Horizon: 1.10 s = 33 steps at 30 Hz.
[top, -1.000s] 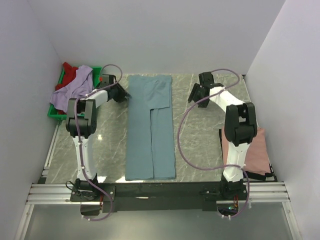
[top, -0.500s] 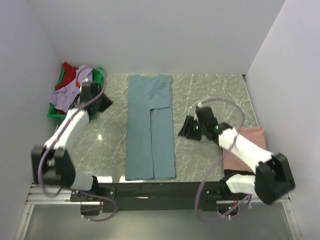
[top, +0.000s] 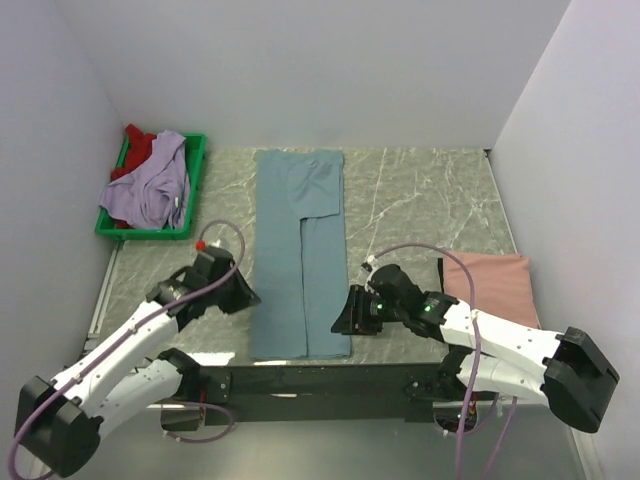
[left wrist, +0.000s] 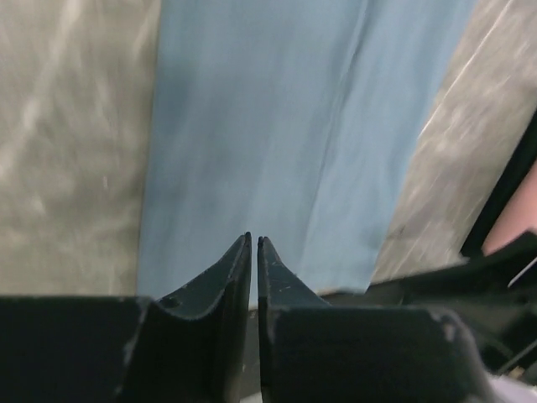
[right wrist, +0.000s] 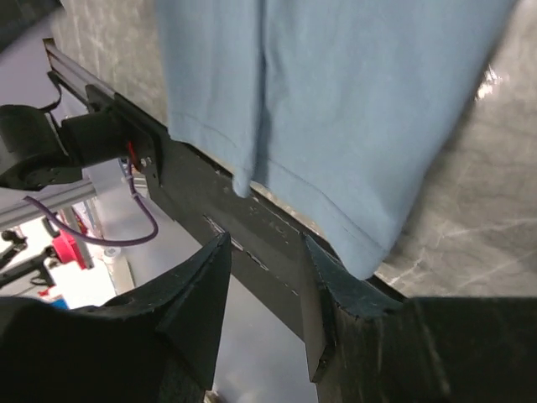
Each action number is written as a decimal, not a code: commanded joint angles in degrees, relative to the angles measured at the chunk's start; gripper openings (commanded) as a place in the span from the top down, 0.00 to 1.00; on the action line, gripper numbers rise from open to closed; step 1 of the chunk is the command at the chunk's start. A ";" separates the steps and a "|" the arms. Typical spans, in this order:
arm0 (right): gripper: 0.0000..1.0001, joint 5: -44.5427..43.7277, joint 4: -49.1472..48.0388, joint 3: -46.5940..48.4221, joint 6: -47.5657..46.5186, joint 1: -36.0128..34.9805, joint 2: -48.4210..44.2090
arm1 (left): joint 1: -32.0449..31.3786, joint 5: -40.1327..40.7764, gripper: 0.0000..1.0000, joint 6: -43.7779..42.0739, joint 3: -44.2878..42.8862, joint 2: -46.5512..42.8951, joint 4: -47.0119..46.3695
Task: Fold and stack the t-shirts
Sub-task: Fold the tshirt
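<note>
A dusty grey-blue t-shirt (top: 300,250) lies folded into a long strip down the middle of the table. My left gripper (top: 248,298) sits low at the strip's left edge near the front. Its jaws (left wrist: 253,238) are almost together with nothing between them, and the blue cloth (left wrist: 277,126) lies ahead. My right gripper (top: 338,322) is at the strip's near right corner. It stands open and empty (right wrist: 265,238) just beside the hem (right wrist: 336,101). A folded salmon pink t-shirt (top: 492,288) lies at the right. Lavender (top: 155,185) and red (top: 140,148) t-shirts are heaped in the tray.
The green tray (top: 196,160) stands at the back left corner. A black mounting rail (top: 320,385) runs along the table's near edge, right below the shirt's hem (right wrist: 243,218). White walls close in the back and both sides. Bare marble (top: 420,200) lies between the blue strip and the right wall.
Both arms have swung from the back of the table down to the near end of the blue shirt. The left jaws have closed and the right jaws have narrowed.
</note>
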State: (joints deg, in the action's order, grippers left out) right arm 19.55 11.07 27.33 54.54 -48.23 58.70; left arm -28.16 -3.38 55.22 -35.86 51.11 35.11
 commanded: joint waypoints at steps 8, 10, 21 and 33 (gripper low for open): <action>0.57 0.23 -10.72 -6.76 7.86 -4.33 3.43 | -12.09 2.33 0.88 17.64 12.12 -5.85 3.03; 0.57 0.05 -10.89 -8.69 9.00 -4.59 3.97 | -12.70 2.41 0.90 19.04 12.91 -5.24 3.03; 0.57 -2.94 -7.46 -12.56 8.74 -4.68 2.56 | -17.36 6.71 0.91 24.58 14.85 -1.10 9.89; 0.57 -5.83 1.04 -10.11 7.33 -4.59 -3.66 | -17.45 9.17 0.72 23.79 8.00 -5.58 19.35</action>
State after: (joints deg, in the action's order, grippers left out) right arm 16.73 6.61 15.70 63.07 -52.53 58.17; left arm -45.28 2.94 79.29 -23.29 46.92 47.77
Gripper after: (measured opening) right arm 0.431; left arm 0.249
